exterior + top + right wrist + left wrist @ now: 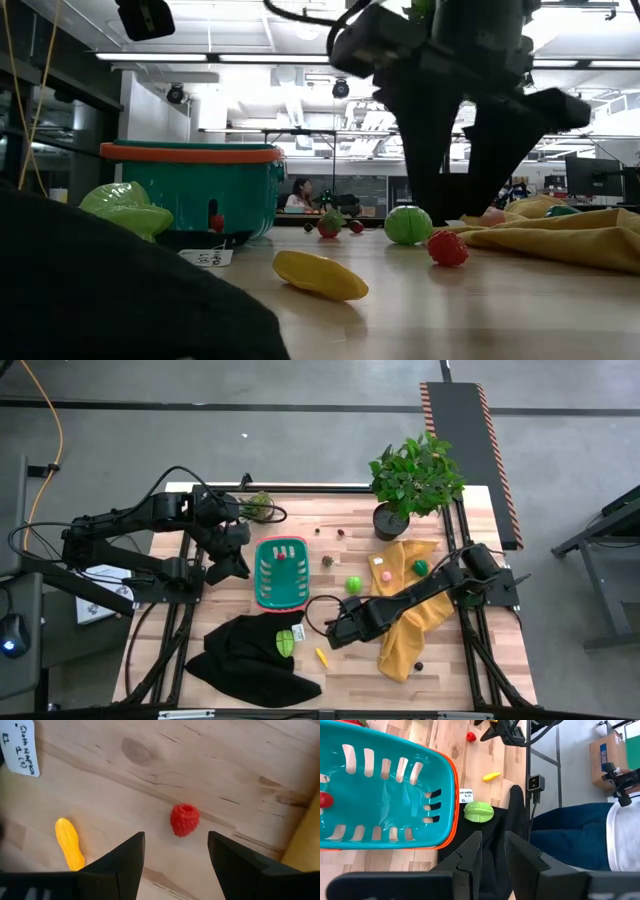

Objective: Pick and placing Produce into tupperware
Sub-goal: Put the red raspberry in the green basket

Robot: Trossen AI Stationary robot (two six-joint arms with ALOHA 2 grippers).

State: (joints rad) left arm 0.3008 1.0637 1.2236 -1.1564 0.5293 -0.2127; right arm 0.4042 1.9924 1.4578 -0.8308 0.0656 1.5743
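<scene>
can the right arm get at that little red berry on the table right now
Probably yes. The right gripper hangs just above the red berry with its fingers open and bare wood all around it.

Potted green plant (415, 482), yellow cloth (418, 622), black cloth (247, 658), white paper label (21, 746), wooden table (350, 675)

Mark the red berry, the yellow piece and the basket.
red berry (184, 819), right wrist view, middle of its body.
yellow piece (69, 843), right wrist view, mid-length.
basket (448, 785), left wrist view, side wall.
</scene>
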